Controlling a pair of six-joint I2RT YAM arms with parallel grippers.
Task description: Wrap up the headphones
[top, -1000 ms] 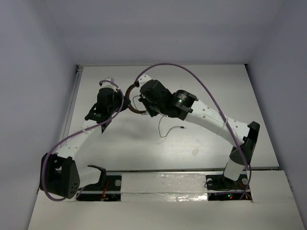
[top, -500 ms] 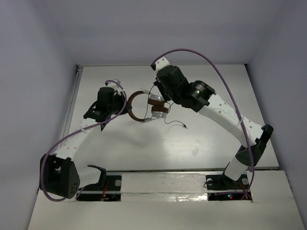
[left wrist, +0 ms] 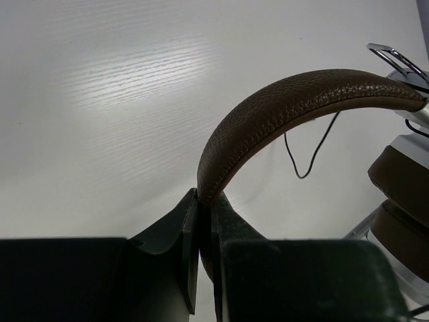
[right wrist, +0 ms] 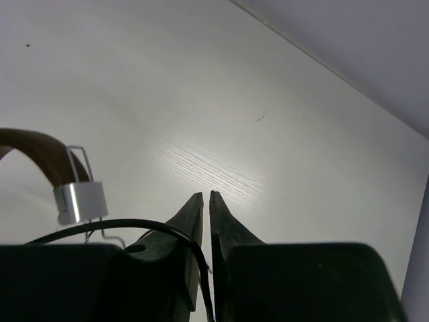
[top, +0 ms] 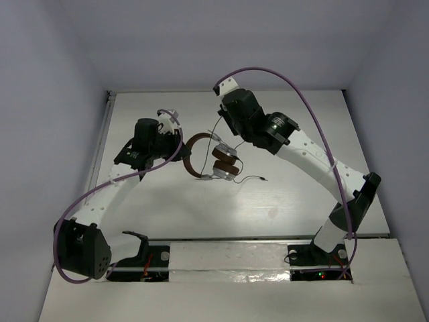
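The headphones [top: 213, 161] are held above mid-table: brown headband [top: 188, 159] on the left, ear pads and silver earcups [top: 226, 166] on the right. My left gripper [top: 179, 143] is shut on the headband [left wrist: 295, 100], which is pinched between the jaws of that gripper [left wrist: 204, 199] in the left wrist view. The ear pads [left wrist: 402, 184] show at that view's right edge. My right gripper [top: 220, 129] hovers just behind the earcups. The thin dark cable [right wrist: 134, 225] runs between the near-shut jaws of that gripper [right wrist: 206, 196]. The cable's free end [top: 263, 179] trails right on the table.
Thick purple arm cables [top: 281, 80] arch over both arms. The white table's back wall edge [top: 228, 90] is close behind the right gripper; a raised rail [top: 102, 144] runs along the left side. A silver slider [right wrist: 80, 201] of the headband shows in the right wrist view.
My right gripper moved off the headphones toward the back, uncovering the earcups. The headphones shifted right and nearer; the cable's end moved right. The left gripper kept its hold on the headband.
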